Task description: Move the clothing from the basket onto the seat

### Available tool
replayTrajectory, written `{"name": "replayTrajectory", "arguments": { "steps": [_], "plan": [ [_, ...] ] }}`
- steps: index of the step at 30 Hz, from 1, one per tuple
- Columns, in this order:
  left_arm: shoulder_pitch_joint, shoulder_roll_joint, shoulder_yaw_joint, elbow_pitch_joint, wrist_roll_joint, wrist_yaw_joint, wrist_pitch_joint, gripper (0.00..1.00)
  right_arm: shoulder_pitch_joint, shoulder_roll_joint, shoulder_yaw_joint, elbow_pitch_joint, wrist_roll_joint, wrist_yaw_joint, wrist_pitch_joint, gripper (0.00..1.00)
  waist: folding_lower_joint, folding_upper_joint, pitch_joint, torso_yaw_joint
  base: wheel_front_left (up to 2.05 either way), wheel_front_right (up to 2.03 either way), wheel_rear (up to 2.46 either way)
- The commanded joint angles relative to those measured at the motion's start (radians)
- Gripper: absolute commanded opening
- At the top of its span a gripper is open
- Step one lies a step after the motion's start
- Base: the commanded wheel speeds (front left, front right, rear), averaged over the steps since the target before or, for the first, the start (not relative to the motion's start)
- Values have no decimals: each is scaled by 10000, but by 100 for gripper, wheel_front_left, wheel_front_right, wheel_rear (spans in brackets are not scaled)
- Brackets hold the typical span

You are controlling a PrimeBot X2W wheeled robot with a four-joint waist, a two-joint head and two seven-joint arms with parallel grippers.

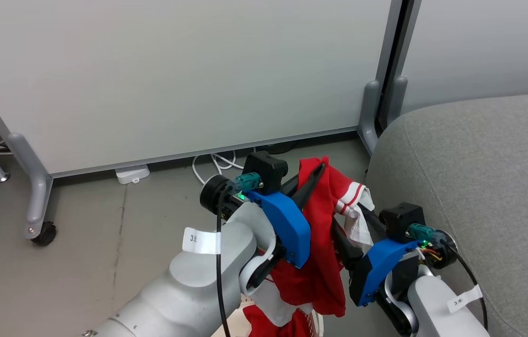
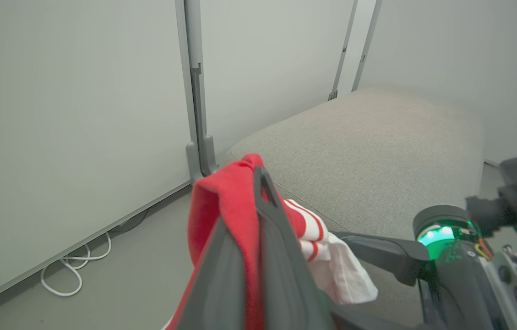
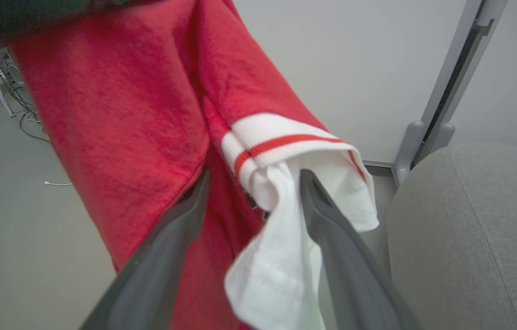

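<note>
The left hand [image 1: 321, 168] is pressed shut on the red garment [image 1: 320, 224], pinching a fold near its top edge. The cloth is lifted clear of the floor [image 1: 104, 262] & hangs down past the blue wrist housing. In the left wrist view the red fabric bunches over one dark finger, w/ the white striped cuff just to its right.

The right hand [image 3: 256, 178] is spread wide. Its two fingers [image 3: 166, 247] straddle the hanging cloth: the red body lies against one, the white panel & red-striped trim drape btw the two. Neither finger presses in on the fabric.

The garment hangs just beside the rounded end of the grey sofa [image 1: 479, 178], not resting on it. The white part is the side nearest the upholstery. At the bottom of the head view there's more red & white cloth [image 1: 271, 323]; could be the garment's tail or a second piece, can't tell as it's cut off by the edge.

Behind: pale partition [image 1: 175, 79] on a castor foot [image 1: 43, 233], white cables [image 1: 219, 164] looped on the floor under it.
</note>
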Motion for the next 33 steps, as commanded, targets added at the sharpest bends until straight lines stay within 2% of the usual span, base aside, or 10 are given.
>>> {"name": "replayTrajectory", "arguments": {
  "steps": [1,11,12,13,14,29,30,32,33],
  "plan": [
    [-133,3,-80,26,-106,3,-81,0,-293,-24,87,317,104,1,-78,100,-1,0,-26,39,0,0,0],
    [-266,3,-462,49,-424,78,-166,0,-1157,-24,471,1674,326,1,-413,100,-1,0,-60,150,0,0,0],
    [-276,5,-507,47,-445,72,-184,0,-1217,-23,513,1788,377,1,-443,62,-1,0,-60,156,0,0,0],
    [-294,3,-546,50,-496,77,-186,0,-1273,-24,552,1885,412,1,-498,3,-1,0,-59,160,0,0,0],
    [-309,2,-575,58,-527,90,-202,0,-1330,-24,591,1971,463,1,-559,0,-1,0,-61,161,0,0,0],
    [-387,3,-910,314,-893,152,-455,0,-1736,-23,952,2689,897,1,-1118,0,-1,0,-112,30,0,0,0],
    [-400,3,-932,316,-938,156,-488,7,-1765,-23,943,2732,932,1,-1170,0,-1,0,-119,25,0,0,0],
    [-422,3,-943,303,-938,180,-563,60,-1813,-24,904,2755,957,1,-1219,0,-1,0,-122,22,0,0,0],
    [-422,3,-949,302,-928,190,-606,100,-1832,-24,892,2760,960,1,-1260,0,-1,0,-124,21,0,0,0]
  ]
}}
